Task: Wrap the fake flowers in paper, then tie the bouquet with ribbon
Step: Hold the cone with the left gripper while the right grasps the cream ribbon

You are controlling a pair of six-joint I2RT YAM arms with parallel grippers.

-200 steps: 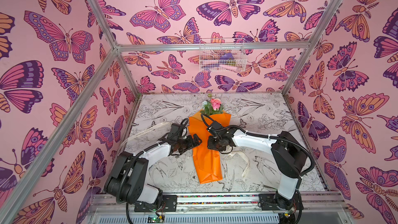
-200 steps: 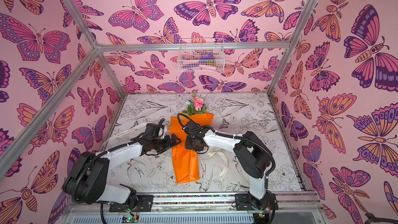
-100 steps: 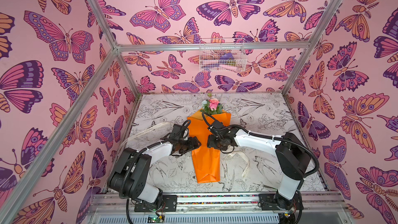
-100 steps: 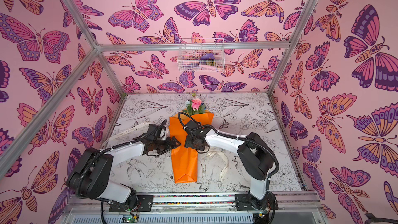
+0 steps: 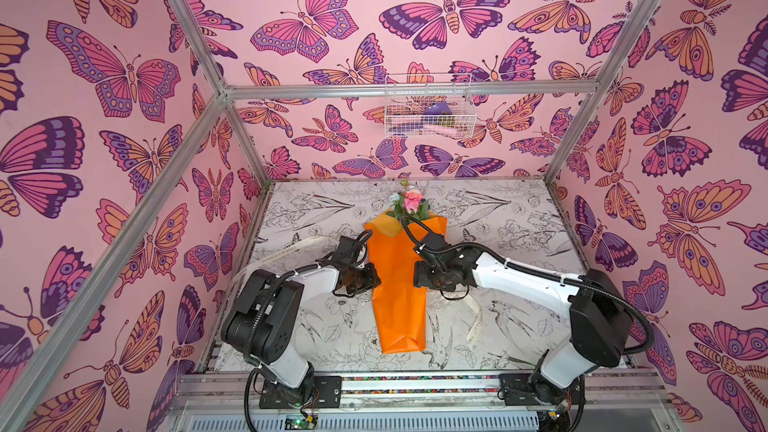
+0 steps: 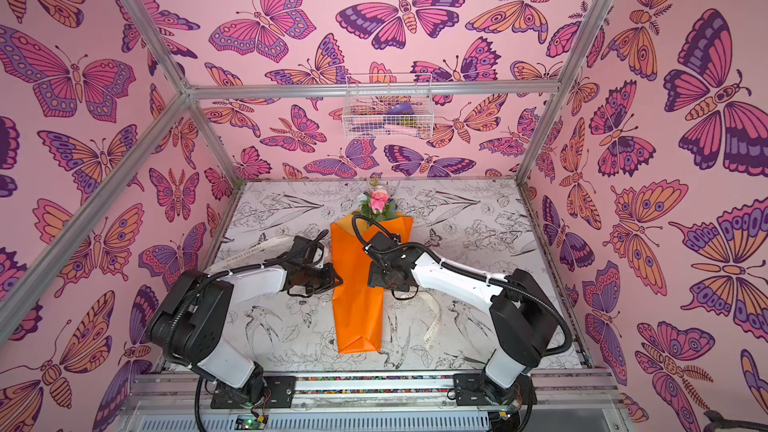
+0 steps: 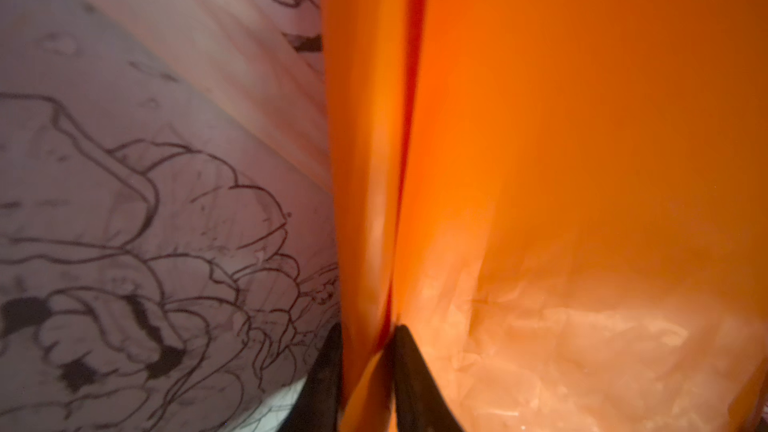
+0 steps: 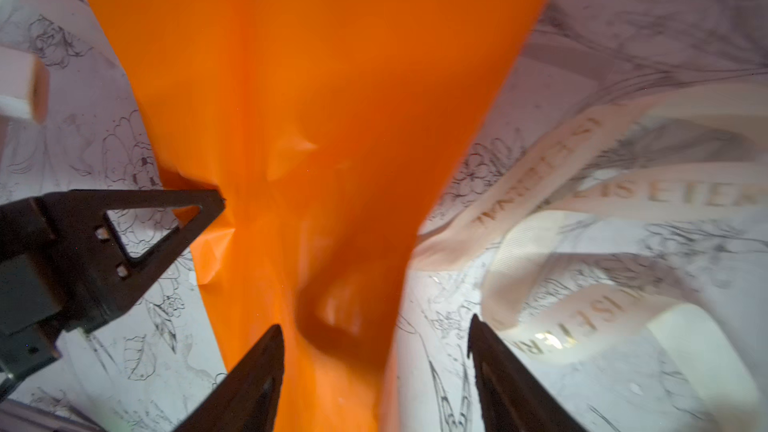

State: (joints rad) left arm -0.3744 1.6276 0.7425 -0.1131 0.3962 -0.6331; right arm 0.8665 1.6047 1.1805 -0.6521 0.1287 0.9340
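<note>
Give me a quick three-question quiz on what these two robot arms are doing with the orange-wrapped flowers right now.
1. True or false: the cream ribbon is already tied round the bouquet.
2. What is the left gripper pinching? A) the ribbon B) a fold of the orange paper C) a pink flower
3. Fill in: the jaws of the right gripper stand ____ (open or shut).

Key: 1 false, the ribbon lies loose and untied; 2 B; 3 open.
</note>
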